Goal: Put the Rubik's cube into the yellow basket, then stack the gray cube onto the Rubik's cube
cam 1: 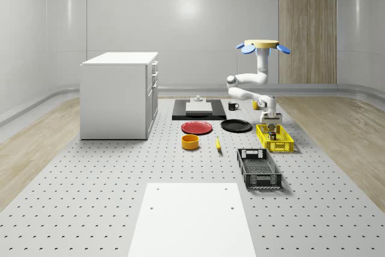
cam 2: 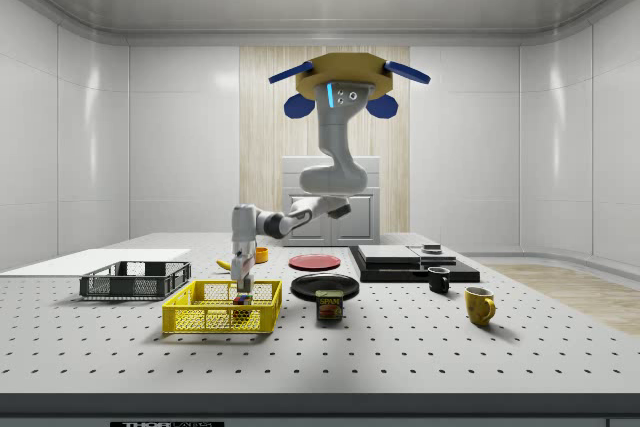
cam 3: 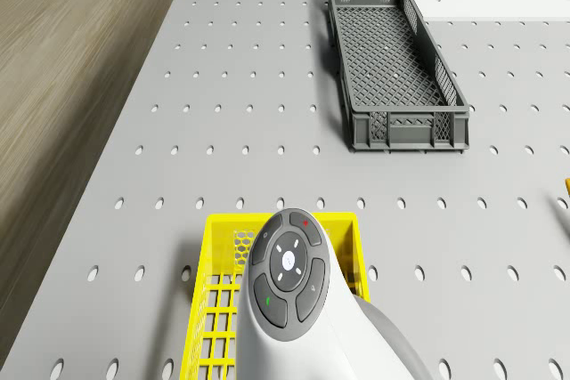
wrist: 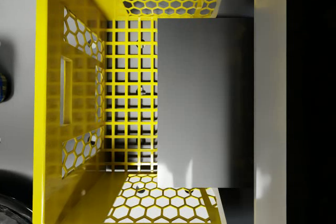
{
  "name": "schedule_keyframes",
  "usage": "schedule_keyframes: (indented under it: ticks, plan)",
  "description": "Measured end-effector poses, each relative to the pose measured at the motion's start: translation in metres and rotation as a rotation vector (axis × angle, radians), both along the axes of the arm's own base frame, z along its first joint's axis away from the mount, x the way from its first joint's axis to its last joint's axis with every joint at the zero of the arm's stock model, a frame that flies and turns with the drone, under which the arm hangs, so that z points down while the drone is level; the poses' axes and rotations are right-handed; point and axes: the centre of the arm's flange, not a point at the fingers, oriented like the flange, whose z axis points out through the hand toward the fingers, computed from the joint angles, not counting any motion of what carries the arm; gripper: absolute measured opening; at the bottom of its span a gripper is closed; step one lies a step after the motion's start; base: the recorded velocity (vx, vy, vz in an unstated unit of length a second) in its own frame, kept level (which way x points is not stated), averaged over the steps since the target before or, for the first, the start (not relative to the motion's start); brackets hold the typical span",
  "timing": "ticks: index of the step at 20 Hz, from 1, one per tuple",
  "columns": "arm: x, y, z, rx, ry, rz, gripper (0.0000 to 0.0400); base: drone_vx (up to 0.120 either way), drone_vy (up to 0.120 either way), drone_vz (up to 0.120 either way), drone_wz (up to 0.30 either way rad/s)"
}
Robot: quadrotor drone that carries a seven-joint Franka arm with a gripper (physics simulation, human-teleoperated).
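The yellow honeycomb-mesh plastic basket (cam 1: pixel 283 146) (cam 2: pixel 215 319) (cam 3: pixel 214 229) (wrist: pixel 52 103) sits on the gray perforated table (cam 1: pixel 90 179), with bare tabletop on the side toward the wood floor. The dark gray lattice crate (cam 1: pixel 258 168) (cam 3: pixel 396 68) stands near the basket's nearer end in the whole-scene view, apart from it, with a strip of table between. A flat black plate (cam 1: pixel 236 126) lies just beside the basket on the side away from the floor. A small dark tin (cam 2: pixel 329 305) stands near the basket in the side view.

The drone (cam 1: pixel 263 45) (cam 2: pixel 348 77) hovers high above the table, beyond the basket's far end in the whole-scene view. Its white jointed arm (cam 1: pixel 246 82) (cam 2: pixel 325 172) drops down, bends at an elbow and reaches across to the basket, with the wrist turned straight down.

The gripper (cam 1: pixel 272 129) (cam 2: pixel 239 289) points down inside the basket, its tip below the rim. In the wrist view the plain gray cube (wrist: pixel 205 103) lies close in front of the camera, over the basket's grid floor. At the gripper's tip in the side view shows a small many-coloured thing, seemingly the Rubik's cube (cam 2: pixel 241 300), largely hidden by the basket wall. Whether the gripper grips the gray cube, and whether that cube rests on the Rubik's cube, cannot be told.
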Motion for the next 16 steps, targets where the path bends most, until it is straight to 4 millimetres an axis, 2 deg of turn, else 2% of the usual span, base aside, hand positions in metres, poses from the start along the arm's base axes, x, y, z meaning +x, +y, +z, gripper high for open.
schedule_keyframes:
  ticks: [10,13,16]
  plan:
    - [0.0000,0.0000,0.0079,0.000,0.000,0.000,0.0250,0.000,0.000,0.000,0.000]
    - [0.0000,0.0000,0.0085,0.000,0.000,0.000,0.0323,0.000,0.000,0.000,0.000]
    - [0.0000,0.0000,0.0064,0.000,0.000,0.000,0.0364,0.000,0.000,0.000,0.000]
